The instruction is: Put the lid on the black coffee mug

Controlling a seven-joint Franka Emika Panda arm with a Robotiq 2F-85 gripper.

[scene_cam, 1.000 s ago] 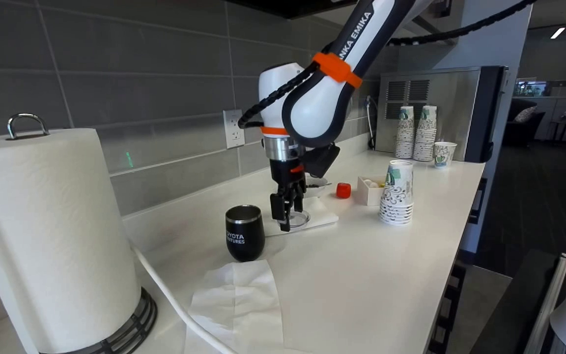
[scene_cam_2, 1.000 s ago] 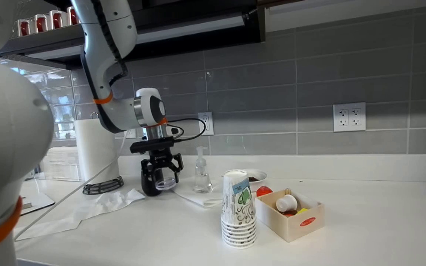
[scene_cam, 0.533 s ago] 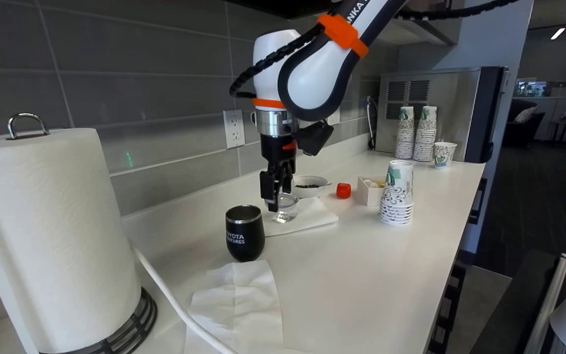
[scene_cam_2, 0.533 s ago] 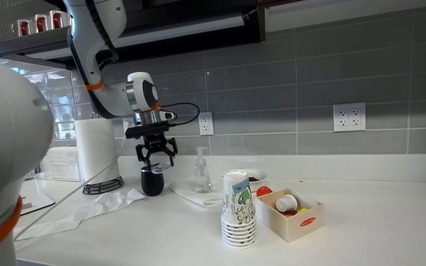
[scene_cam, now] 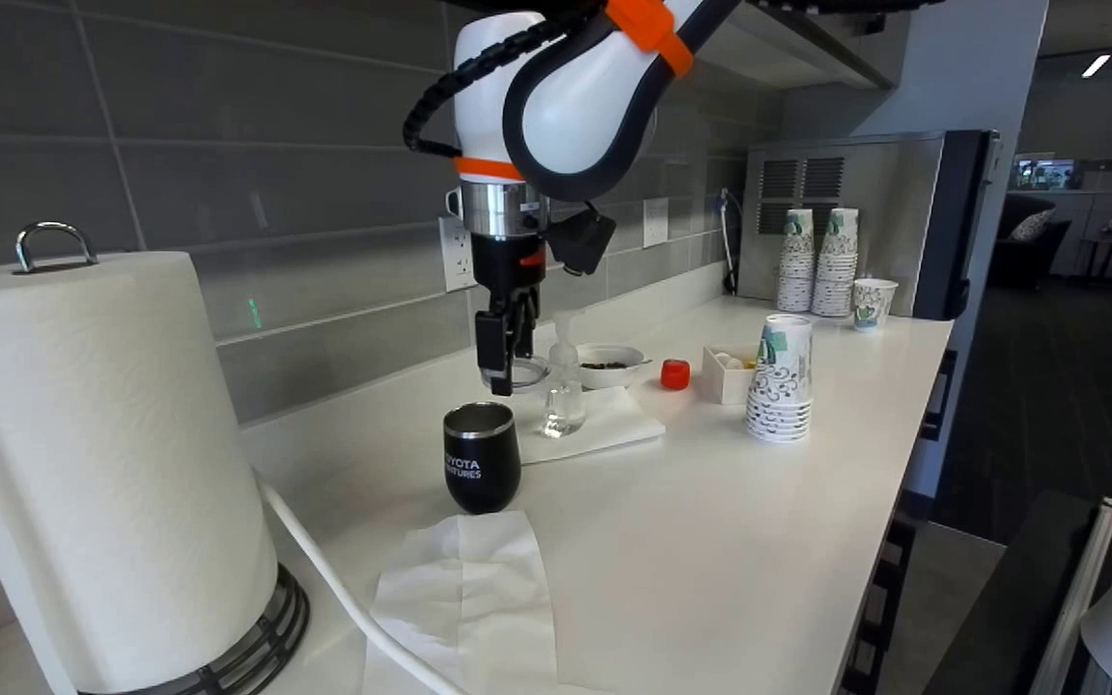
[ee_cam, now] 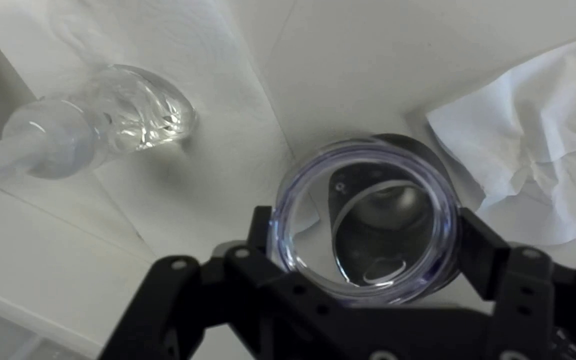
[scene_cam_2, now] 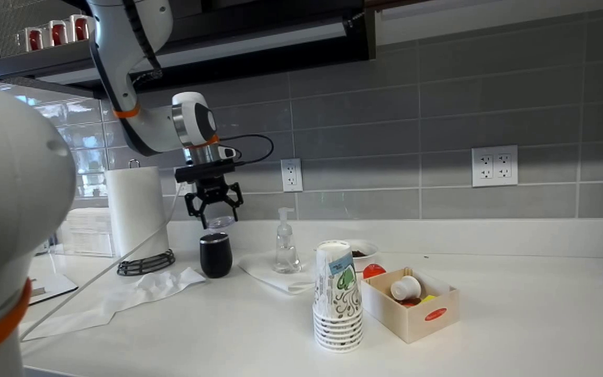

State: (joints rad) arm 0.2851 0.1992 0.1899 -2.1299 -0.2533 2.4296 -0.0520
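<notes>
The lid is a clear, purple-tinted round disc. My gripper is shut on it, one finger on each side of its rim. The lid also shows between the fingers in both exterior views. The black coffee mug stands upright on the counter with its mouth uncovered. The gripper holds the lid in the air above the mug, with a gap between them. In the wrist view the mug shows below and through the lid, its mouth toward the lid's right side.
A clear soap bottle stands on a white napkin beside the mug. A crumpled paper towel lies before the mug. A paper-towel roll, white cable, cup stack, bowl and wooden box stand around.
My gripper has risen with the lid and moved from beside the mug to above it. The soap bottle now shows fully past the gripper. The mug has not moved.
</notes>
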